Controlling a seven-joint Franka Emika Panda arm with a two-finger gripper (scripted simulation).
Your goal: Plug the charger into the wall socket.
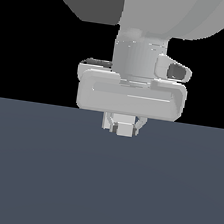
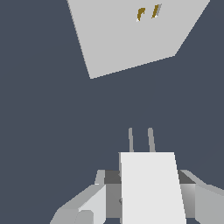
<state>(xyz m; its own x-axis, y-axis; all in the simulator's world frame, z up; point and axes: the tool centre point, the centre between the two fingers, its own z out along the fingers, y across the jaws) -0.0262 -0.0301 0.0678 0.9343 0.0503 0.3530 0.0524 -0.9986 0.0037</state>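
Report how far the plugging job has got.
Done: the gripper is shut on the charger, its fingers on both sides. In hand: in the wrist view the two prongs point across open floor toward the wall socket, whose two yellowish holes are unfilled. Left: close the gap, line the prongs up with the holes and push them in.

Simulated scene, bare grey floor (image 1: 100, 193), black backdrop

Whites and greys on slate blue
The charger (image 2: 151, 188) is rendered plain white with two grey prongs; the wall socket (image 2: 127, 39) is shown off-white, marked by two yellowish holes; the claw (image 1: 124, 127) is coloured pale grey, the bench (image 1: 102, 183) dark slate blue
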